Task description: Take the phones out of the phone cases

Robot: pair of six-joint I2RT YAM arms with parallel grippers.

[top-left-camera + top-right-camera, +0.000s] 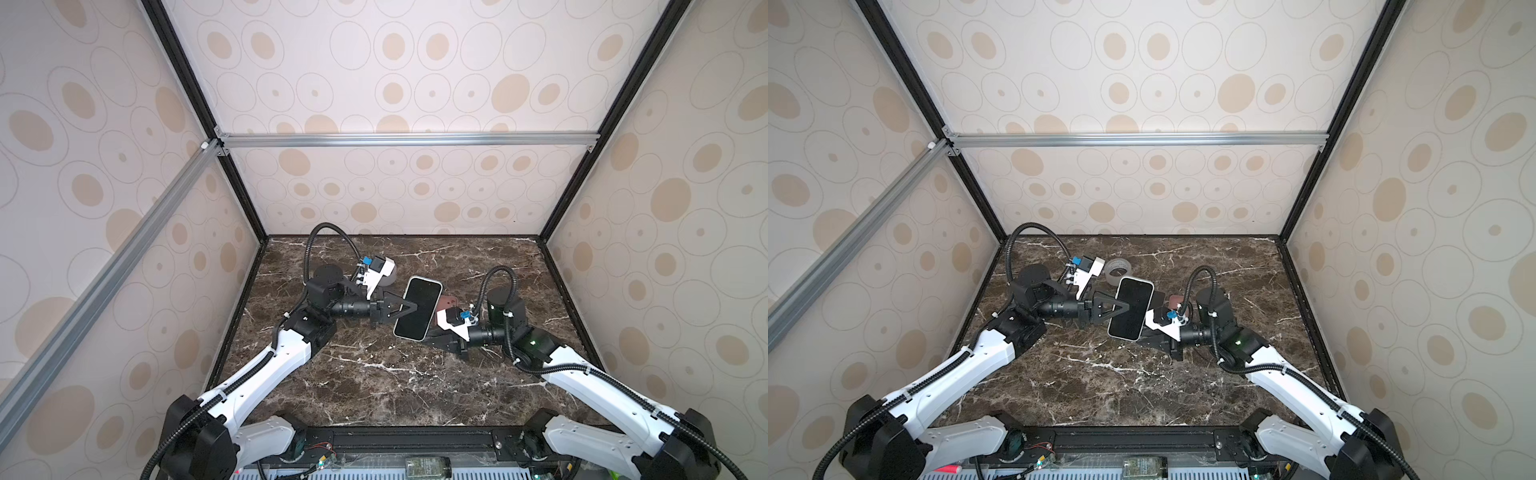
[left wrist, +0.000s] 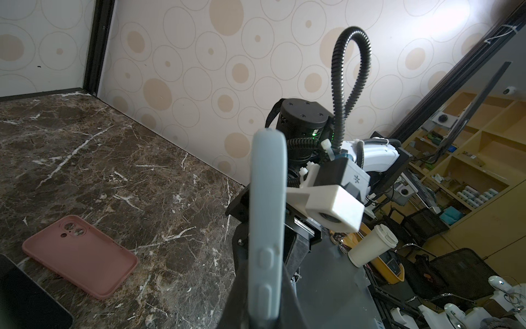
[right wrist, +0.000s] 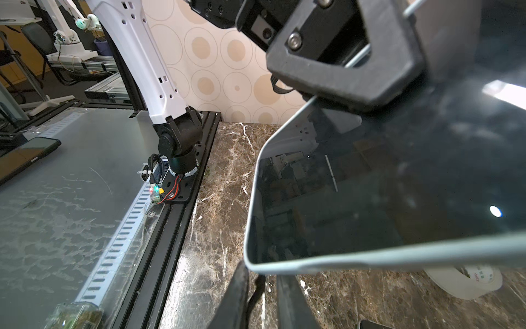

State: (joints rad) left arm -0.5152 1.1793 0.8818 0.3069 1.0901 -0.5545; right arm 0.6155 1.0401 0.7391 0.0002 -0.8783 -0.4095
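- Above the marble table [image 1: 374, 395], near its middle, the phone [image 1: 424, 303] is hanging clear of the surface, not yet out of its pale blue phone case [image 2: 266, 216].
- Screen is facing up toward the top views. Long axis is running from the near edge of the table toward the back wall, with the far end leaning a little to the right.
- Left gripper [image 1: 411, 308] is reaching in from the left and clamping across the left long edge at about mid-length. Jaws are together on it, one finger over the glass, with the case rim standing between them in the left wrist view.
- Right gripper [image 3: 260, 280] is sitting at the near right corner, just under the right long edge, tips pointing left at the rim.
- A narrow gap is showing between its fingers; I cannot tell whether they are pinching the rim or only touching it.
- Judgement: the right arm is the nearer one for peeling. The rim at that corner is lying across its fingertips, so the pull should be going away from the left clamp.
- A pink case [image 2: 82, 256] and a tape roll [image 1: 1117, 270] are lying on the table, apart from the work.
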